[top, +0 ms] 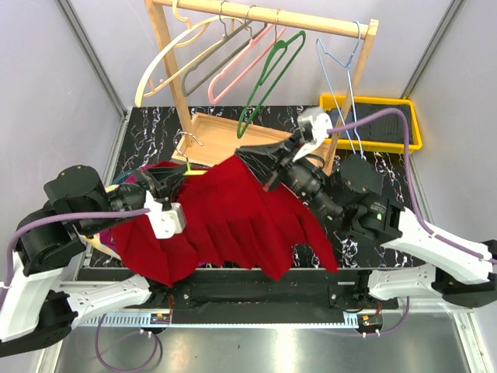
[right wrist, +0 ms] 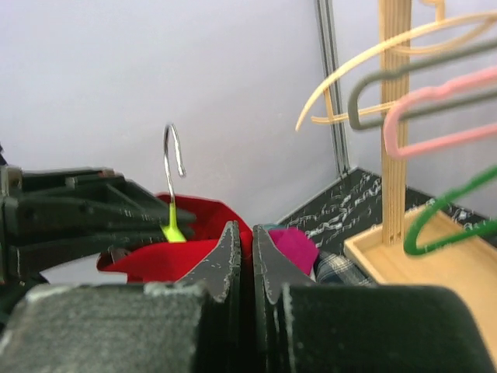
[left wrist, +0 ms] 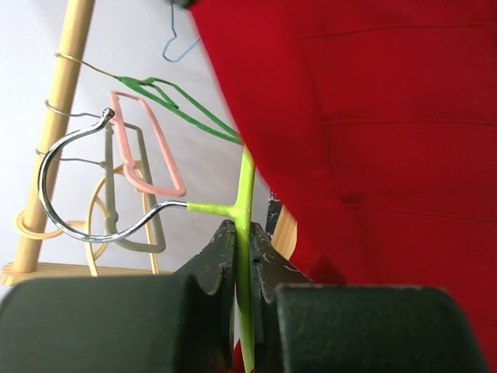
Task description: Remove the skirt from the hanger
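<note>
The red skirt [top: 225,217] hangs stretched between my two grippers above the table's front. A lime-green hanger [left wrist: 245,194] with a chrome hook [left wrist: 58,167] carries it. My left gripper [left wrist: 243,247] is shut on the hanger's green bar just below the hook's neck, at the skirt's left top [top: 180,177]. My right gripper [top: 247,155] is shut on the skirt's upper right edge, red cloth pinched between its jaws [right wrist: 241,233]. From the right wrist, the hook [right wrist: 172,155] and the left gripper [right wrist: 70,210] show beyond the skirt [right wrist: 155,260].
A wooden rack [top: 264,15] at the back holds several hangers, among them a green one [top: 268,74] and a blue wire one [top: 349,78]. Its wooden base [top: 225,136] lies behind the skirt. A yellow bin [top: 411,116] sits back right. Magenta cloth [right wrist: 291,245] and plaid cloth [right wrist: 342,268] lie below.
</note>
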Action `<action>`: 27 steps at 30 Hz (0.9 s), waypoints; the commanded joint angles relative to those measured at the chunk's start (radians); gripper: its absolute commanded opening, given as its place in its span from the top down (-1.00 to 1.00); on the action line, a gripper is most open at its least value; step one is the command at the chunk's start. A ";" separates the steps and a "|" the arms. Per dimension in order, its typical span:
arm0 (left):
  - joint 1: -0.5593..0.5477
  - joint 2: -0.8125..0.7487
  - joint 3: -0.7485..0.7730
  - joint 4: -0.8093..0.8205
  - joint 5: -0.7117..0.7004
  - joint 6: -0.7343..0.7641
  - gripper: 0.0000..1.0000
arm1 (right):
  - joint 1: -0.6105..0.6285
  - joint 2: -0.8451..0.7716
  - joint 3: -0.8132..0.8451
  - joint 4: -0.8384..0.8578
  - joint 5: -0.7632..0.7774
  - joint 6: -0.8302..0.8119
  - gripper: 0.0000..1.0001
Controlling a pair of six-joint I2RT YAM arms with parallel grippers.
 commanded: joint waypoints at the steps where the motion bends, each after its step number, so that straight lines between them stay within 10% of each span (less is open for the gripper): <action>1: -0.011 0.003 -0.007 0.003 0.177 0.058 1.00 | -0.010 0.082 0.187 0.028 -0.046 -0.119 0.88; 11: -0.113 0.130 0.000 0.227 0.106 -0.075 1.00 | -0.048 0.212 0.334 0.013 -0.123 -0.071 0.89; 27: -0.128 0.491 0.579 0.383 -0.021 0.081 1.00 | -0.048 0.127 0.241 0.048 -0.137 0.004 0.88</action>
